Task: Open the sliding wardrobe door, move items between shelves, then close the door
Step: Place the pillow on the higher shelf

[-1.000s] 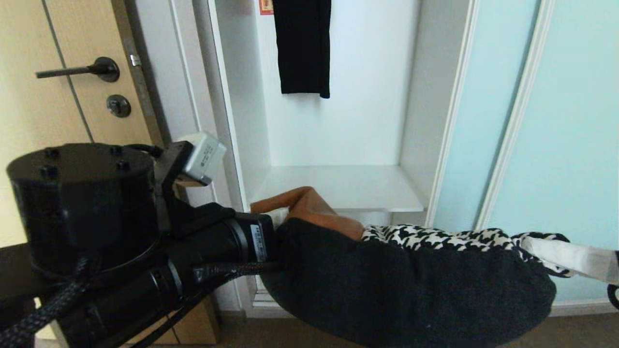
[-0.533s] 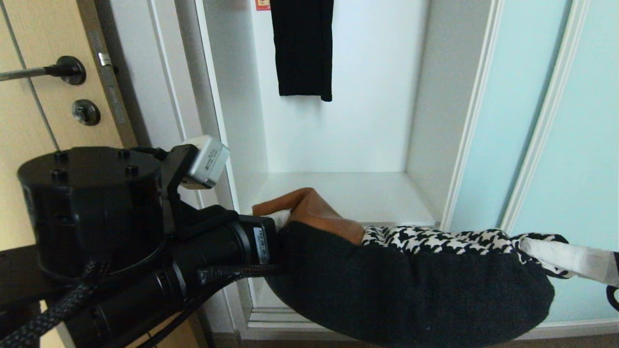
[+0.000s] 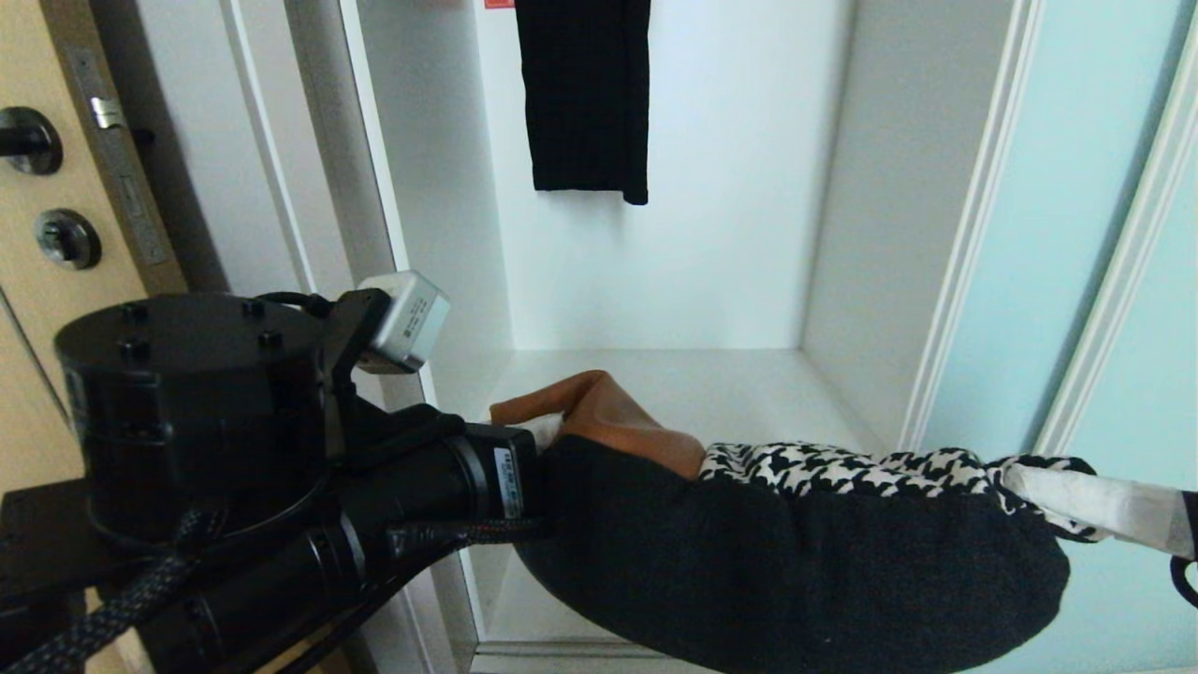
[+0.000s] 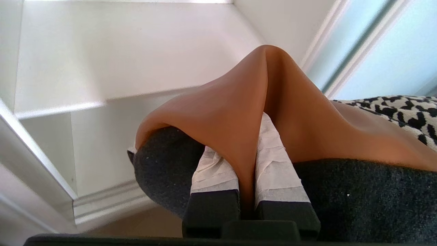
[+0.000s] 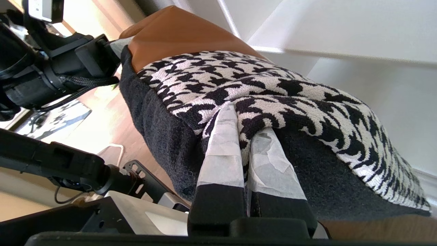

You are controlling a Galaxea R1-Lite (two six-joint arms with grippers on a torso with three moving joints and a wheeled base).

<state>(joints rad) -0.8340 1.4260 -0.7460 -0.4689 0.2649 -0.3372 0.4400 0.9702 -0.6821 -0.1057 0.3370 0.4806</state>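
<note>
White-taped fingers [image 4: 273, 160] of your left gripper [image 4: 244, 164] are clenched on a fold of tan-brown leather-like fabric at one end of the pillow [image 3: 796, 562]. At the other end, your right gripper [image 5: 247, 160] is pinched the same way on the houndstooth seam; in the head view only its taped tip shows, at the right edge.

Pillow hangs between the two grippers, lower centre of the head frame, in front of the open wardrobe and not resting on anything. It sags in the middle: soft, probably light, no stiffness to rely on. Corner folds look like the right hold; the tan patch appears smooth, so it may slip sooner than the knitted charcoal side.

Beyond it, middle of frame, a white shelf [image 3: 711, 393] lies bare. Black garment [image 3: 585, 94] hangs at top centre. Sliding wardrobe door [image 3: 1076, 281], frosted aqua, stands pushed aside on the right. Wooden door [image 3: 47, 281] at far left.
</note>
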